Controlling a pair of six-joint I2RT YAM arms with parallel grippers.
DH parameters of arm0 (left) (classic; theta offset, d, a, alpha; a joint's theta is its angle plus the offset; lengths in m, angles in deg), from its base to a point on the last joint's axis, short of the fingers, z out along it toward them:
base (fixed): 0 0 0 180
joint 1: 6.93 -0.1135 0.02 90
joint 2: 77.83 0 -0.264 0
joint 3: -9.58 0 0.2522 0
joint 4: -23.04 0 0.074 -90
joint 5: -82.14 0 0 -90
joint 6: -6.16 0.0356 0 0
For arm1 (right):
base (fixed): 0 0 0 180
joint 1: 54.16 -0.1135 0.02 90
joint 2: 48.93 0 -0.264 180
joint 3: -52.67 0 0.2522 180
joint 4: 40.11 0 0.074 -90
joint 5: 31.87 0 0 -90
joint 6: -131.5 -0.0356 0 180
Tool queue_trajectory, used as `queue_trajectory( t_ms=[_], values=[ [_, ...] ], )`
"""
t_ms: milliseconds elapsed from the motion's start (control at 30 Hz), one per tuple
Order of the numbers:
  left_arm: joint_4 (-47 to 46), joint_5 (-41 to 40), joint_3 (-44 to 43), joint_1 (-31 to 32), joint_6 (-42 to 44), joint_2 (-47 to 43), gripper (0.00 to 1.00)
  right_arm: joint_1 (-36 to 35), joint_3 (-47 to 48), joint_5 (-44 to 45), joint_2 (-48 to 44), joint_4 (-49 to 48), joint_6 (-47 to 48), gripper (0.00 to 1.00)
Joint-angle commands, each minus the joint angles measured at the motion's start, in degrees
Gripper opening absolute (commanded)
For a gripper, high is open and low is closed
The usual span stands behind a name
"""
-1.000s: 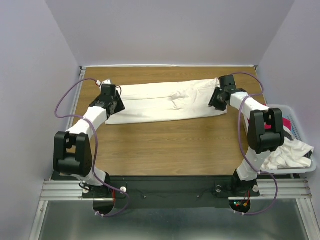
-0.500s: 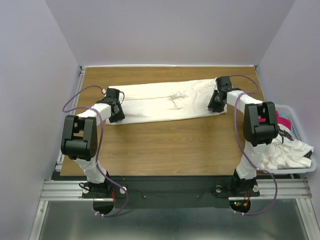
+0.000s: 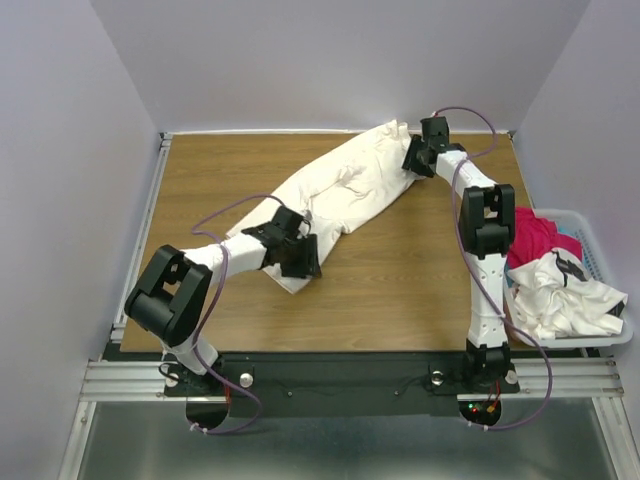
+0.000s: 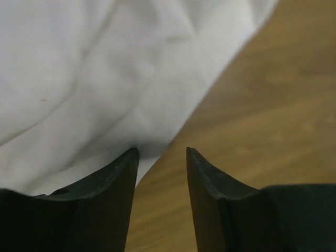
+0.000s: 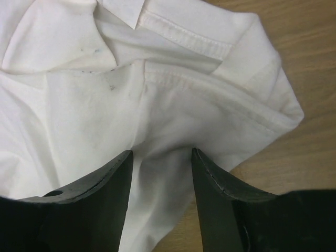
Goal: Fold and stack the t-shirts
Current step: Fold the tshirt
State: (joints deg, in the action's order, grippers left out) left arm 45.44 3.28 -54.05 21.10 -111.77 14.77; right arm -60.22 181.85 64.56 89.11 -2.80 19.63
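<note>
The off-white t-shirt (image 3: 345,190) lies as a long folded strip, slanting from the near left-centre of the table to the far right. My left gripper (image 3: 300,262) sits over its near end. In the left wrist view the jaws (image 4: 161,149) stand apart with bare wood between them, and the shirt's edge (image 4: 105,68) just touches the left fingertip. My right gripper (image 3: 410,160) is at the shirt's far end. In the right wrist view it (image 5: 161,151) is part open over a bunched fold of the shirt (image 5: 157,105) near a hemmed edge.
A white slatted basket (image 3: 622,338) stands off the table's right edge. It holds the magenta-red t-shirt (image 3: 535,235) and the white t-shirt with dark markings (image 3: 565,295). Walls close in the far and side edges of the wooden table (image 3: 400,290).
The shirt swung from lying across the far side to a diagonal. My left gripper dragged its end toward the near centre, and my right gripper moved its end toward the far edge.
</note>
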Motion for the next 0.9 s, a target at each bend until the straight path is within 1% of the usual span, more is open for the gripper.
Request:
queue_trajectory(
  t_ms=[0, 33, 67, 133, 167, 233, 267, 300, 333, 367, 400, 433, 467, 500, 533, 600, 633, 667, 700, 867],
  values=[
    [7.7, 10.0, 2.2, 5.5, -2.7, -4.5, 0.59, -0.3, 4.5, -3.4, 0.1, 1.1, 4.5, 0.55],
    [8.0, 9.7, 1.6, 5.4, -2.4, -6.2, 0.61, -1.0, 3.2, -4.5, -1.2, 1.1, 4.8, 0.55],
    [9.0, 7.8, 1.0, 5.2, -2.1, -8.9, 0.73, -1.6, 2.1, -5.9, -4.4, 1.1, 5.9, 0.56],
    [10.6, 5.1, -1.9, 4.4, -1.3, -10.6, 0.75, -4.5, -1.2, -6.1, -8.0, 1.1, 7.1, 0.56],
    [12.4, 2.9, -2.9, 2.7, -0.4, -11.3, 0.76, -5.7, -5.3, -6.2, -12.3, 1.1, 8.0, 0.56],
    [13.4, 1.0, -5.1, 0.5, 0.3, -11.3, 0.76, -8.2, -10.5, -6.1, -16.8, 1.1, 8.2, 0.56],
    [13.5, -0.4, -5.4, -0.7, 0.8, -11.4, 0.76, -10.9, -15.4, -6.0, -18.7, 1.1, 8.0, 0.56],
    [13.4, -0.9, -5.7, -3.0, 1.7, -11.0, 0.76, -12.2, -17.7, -6.1, -20.4, 1.1, 7.0, 0.56],
    [13.1, -2.0, -6.3, -4.1, 2.3, -10.3, 0.74, -14.8, -22.0, -6.1, -24.1, 1.1, 6.4, 0.55],
    [12.9, -2.0, -6.7, -5.4, 3.0, -10.3, 0.74, -16.2, -22.1, -6.1, -25.6, 1.1, 6.4, 0.54],
    [12.7, -3.4, -7.2, -7.4, 4.1, -9.2, 0.73, -17.7, -25.6, -8.2, -27.2, 1.1, 5.5, 0.53],
    [12.5, -4.4, -8.0, -8.5, 4.5, -8.5, 0.72, -21.0, -27.4, -8.7, -29.8, 1.1, 5.2, 0.51],
    [11.9, -6.4, -8.1, -9.4, 5.0, -7.9, 0.69, -22.8, -29.0, -9.4, -31.2, 1.1, 4.7, 0.49],
    [11.2, -7.3, -8.5, -11.1, 5.4, -6.6, 0.68, -26.4, -31.2, -11.0, -32.7, 1.1, 3.9, 0.48],
    [11.0, -7.9, -8.8, -11.9, 5.9, -5.8, 0.66, -26.5, -31.8, -11.7, -32.7, 1.1, 3.6, 0.47],
    [9.9, -10.5, -9.5, -13.8, 6.8, -3.1, 0.63, -33.8, -33.4, -12.5, -33.0, 1.1, 2.9, 0.44],
    [9.7, -10.7, -9.8, -14.2, 7.2, -2.3, 0.61, -35.5, -33.6, -12.2, -32.6, 1.1, 2.7, 0.44],
    [9.3, -13.0, -10.1, -14.8, 7.5, -1.4, 0.59, -37.0, -33.6, -12.0, -32.0, 1.1, 2.5, 0.43],
    [8.8, -13.8, -10.6, -15.1, 7.7, 0.2, 0.58, -39.8, -33.5, -11.7, -31.3, 1.1, 2.4, 0.42],
    [8.1, -15.2, -11.2, -16.0, 8.8, 4.3, 0.57, -44.8, -32.3, -9.4, -27.0, 1.0, 0.5, 0.41]
  ],
)
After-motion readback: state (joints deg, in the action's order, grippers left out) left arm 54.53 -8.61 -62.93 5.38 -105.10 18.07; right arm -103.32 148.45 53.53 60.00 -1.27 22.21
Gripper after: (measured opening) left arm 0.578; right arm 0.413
